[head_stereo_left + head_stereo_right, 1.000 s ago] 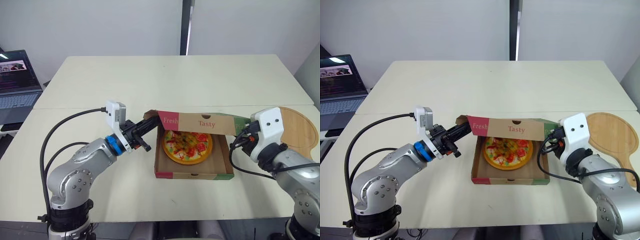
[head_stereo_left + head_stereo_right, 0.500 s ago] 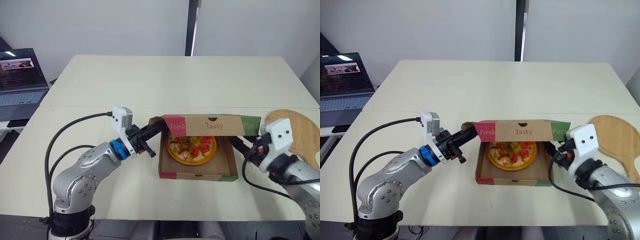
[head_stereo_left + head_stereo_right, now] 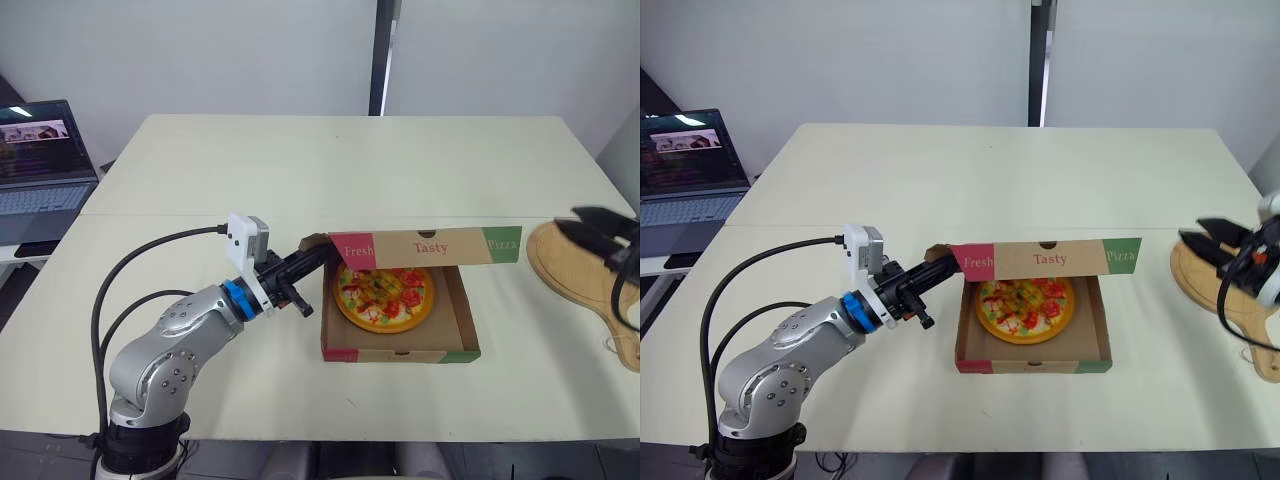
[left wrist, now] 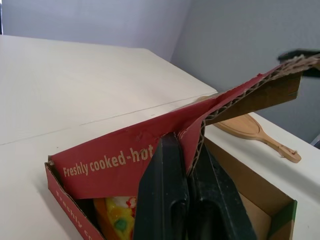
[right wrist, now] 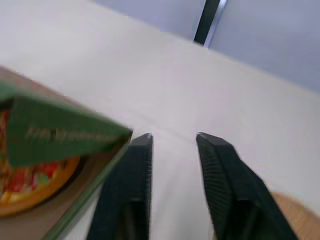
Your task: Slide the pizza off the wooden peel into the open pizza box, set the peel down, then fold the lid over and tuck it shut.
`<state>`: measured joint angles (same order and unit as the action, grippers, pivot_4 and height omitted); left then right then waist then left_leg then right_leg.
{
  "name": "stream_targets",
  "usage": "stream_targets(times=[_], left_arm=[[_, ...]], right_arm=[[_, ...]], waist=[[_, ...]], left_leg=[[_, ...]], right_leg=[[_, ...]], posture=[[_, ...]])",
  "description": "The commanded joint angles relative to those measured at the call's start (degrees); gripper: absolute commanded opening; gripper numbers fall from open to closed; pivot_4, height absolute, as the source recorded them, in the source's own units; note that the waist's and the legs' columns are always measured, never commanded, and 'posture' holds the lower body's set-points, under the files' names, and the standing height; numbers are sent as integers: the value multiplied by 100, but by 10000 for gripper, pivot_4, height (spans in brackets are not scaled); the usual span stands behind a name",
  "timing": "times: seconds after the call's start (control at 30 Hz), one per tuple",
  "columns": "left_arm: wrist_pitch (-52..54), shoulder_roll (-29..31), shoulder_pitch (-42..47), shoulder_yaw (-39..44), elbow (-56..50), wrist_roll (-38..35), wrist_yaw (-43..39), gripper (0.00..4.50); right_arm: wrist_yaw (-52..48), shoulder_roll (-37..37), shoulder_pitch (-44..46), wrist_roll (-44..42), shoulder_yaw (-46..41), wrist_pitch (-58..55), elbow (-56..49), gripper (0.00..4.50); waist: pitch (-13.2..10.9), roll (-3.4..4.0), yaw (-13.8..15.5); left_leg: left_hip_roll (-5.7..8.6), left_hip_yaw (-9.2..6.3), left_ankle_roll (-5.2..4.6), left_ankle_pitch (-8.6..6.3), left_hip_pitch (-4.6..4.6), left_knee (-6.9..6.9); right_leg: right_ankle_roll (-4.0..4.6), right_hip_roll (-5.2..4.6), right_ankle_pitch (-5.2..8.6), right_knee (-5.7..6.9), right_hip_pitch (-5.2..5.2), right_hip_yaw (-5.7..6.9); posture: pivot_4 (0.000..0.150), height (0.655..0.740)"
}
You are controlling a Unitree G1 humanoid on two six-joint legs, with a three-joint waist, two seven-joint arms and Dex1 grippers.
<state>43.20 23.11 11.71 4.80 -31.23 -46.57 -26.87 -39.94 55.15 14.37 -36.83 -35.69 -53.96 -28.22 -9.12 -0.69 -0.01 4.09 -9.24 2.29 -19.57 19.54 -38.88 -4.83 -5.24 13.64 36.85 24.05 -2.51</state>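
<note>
Clamping a corner flap of the box lid (image 3: 430, 246), left fingers (image 4: 165, 200) together; right fingers (image 5: 130, 175) apart, empty, near the peel (image 3: 570, 268).

1. The setting looks like a robotics lab or office test room.
2. Two plain cream tables (image 3: 350, 160) stand pushed together.
3. Bare pale wall panels (image 3: 200, 50) rise behind, split by a dark vertical strip (image 3: 383, 55).
4. An open laptop (image 3: 38, 165) sits to one side, its screen lit.
</note>
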Motion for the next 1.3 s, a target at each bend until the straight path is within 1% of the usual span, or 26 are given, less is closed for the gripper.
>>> stream_targets(times=[0.03,0.13,0.2,0.33,0.43,0.57,0.67,0.73,0.8,0.87,0.97,1.03,1.13,1.17,1.3], left_arm=[[-101,55,12,-81,-74,41,-95,0],[-217,124,29,-159,-60,188,-197,0],[-286,69,46,-129,-31,126,-258,0],[-285,110,37,-59,-32,-42,-449,0],[-230,461,-76,-19,-127,-226,-994,5547],[-16,1018,139,267,259,-574,-1523,18141],[588,1704,380,511,739,-1074,-2088,27058],[827,2184,547,646,1119,-1222,-2529,32733],[938,2578,781,708,1550,-1175,-2878,32733],[841,2794,1050,707,1976,-959,-3056,32733],[630,2800,1488,700,2553,-648,-3044,32733],[462,2764,1703,610,2757,-418,-3125,32733],[96,2650,2031,274,2900,25,-3348,27097],[-18,2527,2181,210,2959,133,-3312,23140],[-505,2117,2817,-392,2793,604,-3619,11532]], right_arm=[[-125,284,634,0,624,285,230,322],[-356,354,1129,11,1435,431,274,322],[-449,304,1370,39,1878,501,251,322],[-593,299,1550,106,2338,626,257,322],[-665,304,1590,164,2500,720,303,0],[-716,272,1596,209,2566,785,325,0],[-752,262,1566,232,2594,833,318,0],[-790,268,1515,270,2615,885,307,0],[-817,277,1474,300,2628,918,291,0],[-829,276,1442,317,2640,942,264,0],[-836,252,1396,323,2656,958,218,0],[-843,249,1367,333,2674,972,200,0],[-926,294,1321,317,2698,957,149,0],[-965,319,1300,308,2697,954,130,0],[-1152,455,1140,226,2684,853,-21,0]], waist=[[0,-1,7],[-2,-3,12],[-2,-3,12],[-2,-3,19],[-2,-4,12],[-3,-2,8],[-4,-2,-5],[-6,0,-19],[-7,1,-35],[-8,2,-40],[-9,1,-24],[-10,0,-27],[-10,-1,-26],[-10,-1,-21],[-14,-7,0]], left_leg=[[-1,-1,0,0,0,0],[-7,-4,1,1,11,1],[-7,-4,2,1,15,0],[-6,-8,2,1,24,-2],[-8,-9,3,1,25,-2],[-8,-8,2,1,24,0],[-10,-8,2,1,24,-1],[-14,-7,1,0,23,2],[-14,-7,1,0,24,4],[-15,-8,1,0,24,4],[-14,-9,2,1,25,4],[-15,-10,2,1,25,4],[-15,-10,2,1,28,4],[-15,-10,3,1,29,5],[-15,-11,3,1,33,2]], right_leg=[[0,0,0,0,1,2],[1,1,1,-3,5,10],[1,1,1,-6,7,10],[1,0,0,-5,14,12],[1,0,0,-5,16,13],[1,2,1,-3,20,12],[1,5,1,-2,19,15],[1,10,1,-1,21,15],[1,11,2,-1,24,16],[1,12,1,-2,25,16],[1,11,1,-2,25,16],[1,11,1,-3,26,17],[2,11,1,-3,30,16],[2,10,1,-3,31,15],[1,9,0,-3,31,17]], posture=[[1500,7400],[1500,7400],[1500,7400],[1500,7400],[1500,7400],[1500,7400],[1500,7400],[1500,7400],[1500,7400],[1500,7400],[1500,7400],[1500,7400],[1500,7400],[1500,7400],[1500,7400]])
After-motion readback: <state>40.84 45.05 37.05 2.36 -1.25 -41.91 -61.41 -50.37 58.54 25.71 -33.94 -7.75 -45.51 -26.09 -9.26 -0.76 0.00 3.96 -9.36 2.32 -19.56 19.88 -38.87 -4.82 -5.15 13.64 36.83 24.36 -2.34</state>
